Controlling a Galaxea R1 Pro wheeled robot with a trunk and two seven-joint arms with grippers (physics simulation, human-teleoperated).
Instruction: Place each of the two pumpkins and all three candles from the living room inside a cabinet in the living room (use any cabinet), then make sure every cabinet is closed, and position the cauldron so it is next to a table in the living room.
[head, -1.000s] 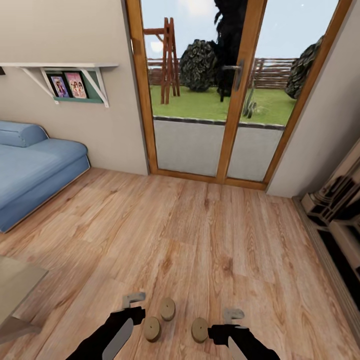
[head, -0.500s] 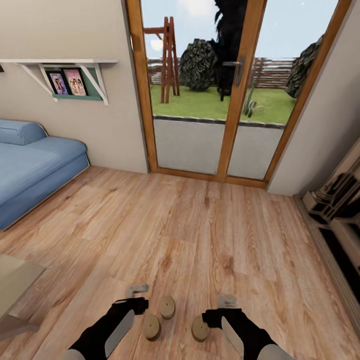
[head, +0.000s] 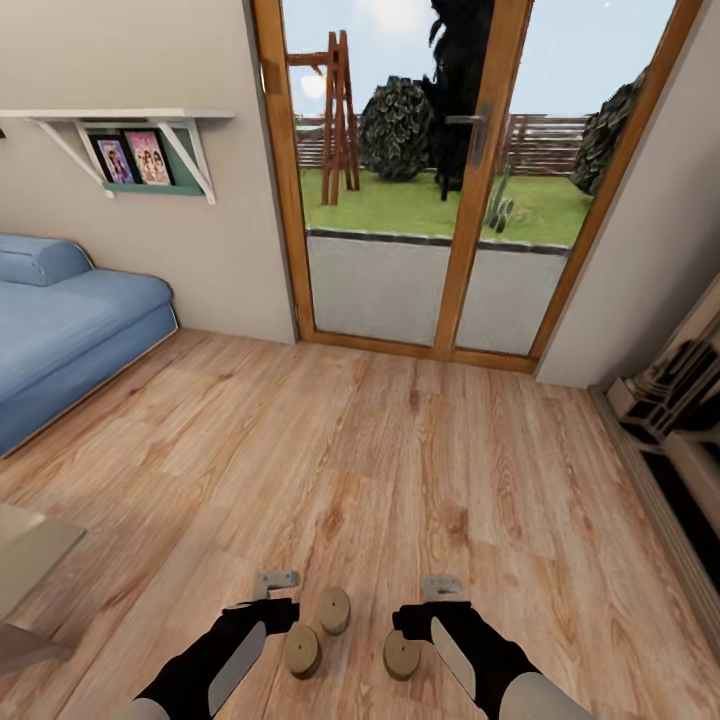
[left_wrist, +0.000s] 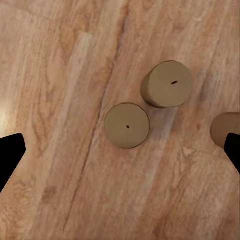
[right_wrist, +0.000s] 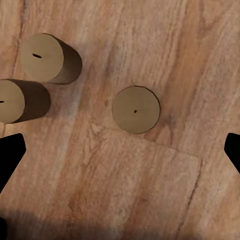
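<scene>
Three candles stand upright on the wood floor just in front of me: one (head: 335, 610) farthest, one (head: 303, 650) to its near left, one (head: 402, 657) to the right. My left gripper (head: 275, 590) hangs open above the left pair; in the left wrist view a candle (left_wrist: 127, 125) lies between the spread fingers of the left gripper (left_wrist: 121, 152). My right gripper (head: 440, 595) is open over the right candle (right_wrist: 136, 110), which sits between the fingers of the right gripper (right_wrist: 121, 152). Pumpkins, cabinet and cauldron are out of view.
Glass patio doors (head: 440, 200) face me across open floor. A blue sofa (head: 70, 330) lies at the left under a wall shelf (head: 130, 150). A table corner (head: 25, 570) juts in at lower left. The grey fireplace (head: 680, 420) lines the right wall.
Both grippers have moved forward over the candles, the right one also shifting left above its candle. The view has tilted slightly. The candles have not moved.
</scene>
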